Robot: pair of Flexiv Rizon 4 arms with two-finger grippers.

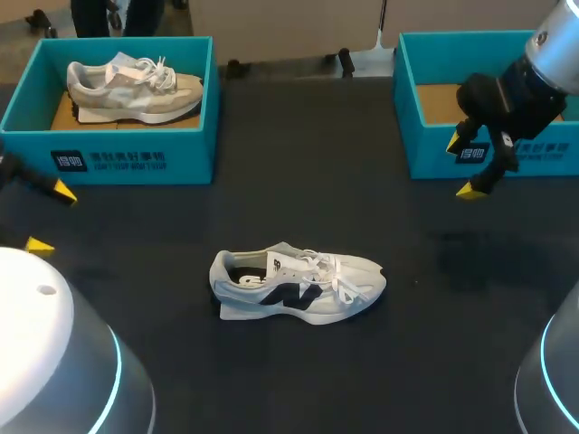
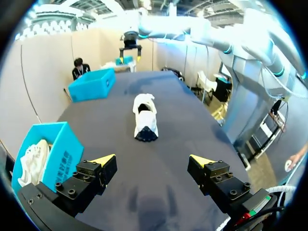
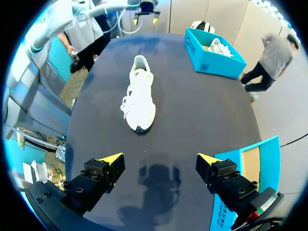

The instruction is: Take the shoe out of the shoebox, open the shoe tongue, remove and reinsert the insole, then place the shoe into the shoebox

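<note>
A white and grey shoe (image 1: 298,285) with a dark logo lies on its sole in the middle of the black table, toe to the right, outside both boxes. It also shows ahead of each gripper: shoe (image 2: 144,115), shoe (image 3: 138,96). An empty teal shoebox (image 1: 430,149) stands at the back right. My right gripper (image 1: 461,166) hangs open in front of that box, above the table. My left gripper (image 1: 52,217) is open at the left edge, near the other box. Nothing is between the fingers of my left gripper (image 2: 152,160) or my right gripper (image 3: 160,159).
A second teal box (image 1: 136,158) at the back left holds a beige shoe (image 1: 136,86). The same box (image 2: 65,154) sits close beside my left gripper. The empty box (image 3: 267,147) is right beside my right gripper.
</note>
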